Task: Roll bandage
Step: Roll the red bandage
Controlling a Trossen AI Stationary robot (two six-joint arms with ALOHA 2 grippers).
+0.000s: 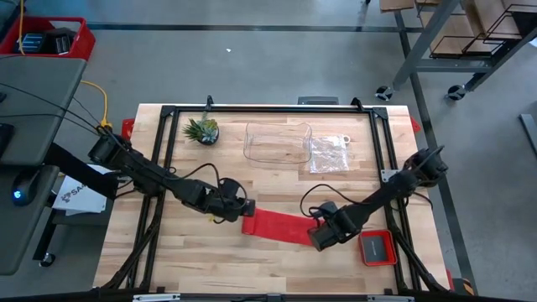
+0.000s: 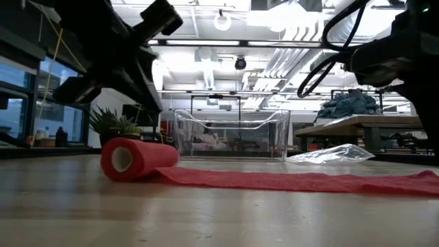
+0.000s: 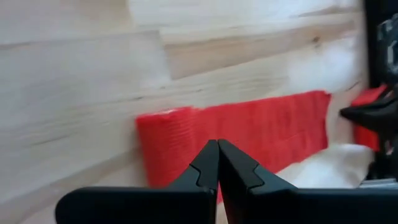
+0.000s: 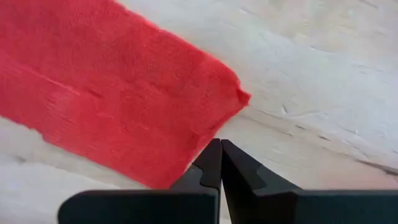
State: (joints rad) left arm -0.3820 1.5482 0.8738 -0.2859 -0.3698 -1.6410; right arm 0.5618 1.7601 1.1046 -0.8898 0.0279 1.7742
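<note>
I see a pale wooden table (image 1: 210,252) under bright workshop lights, with benches in the room behind. My left gripper (image 1: 239,205) sits toward the table's middle, fingers (image 3: 205,168) pressed together on nothing, right beside the rolled end of the bandage (image 1: 277,225). That roll rests on the wood, and the rest of the red strip runs flat toward the right edge. My right gripper (image 1: 317,239) hovers at the strip's loose end, its fingers (image 4: 214,165) clenched and empty too, the fabric corner just ahead of the tips.
</note>
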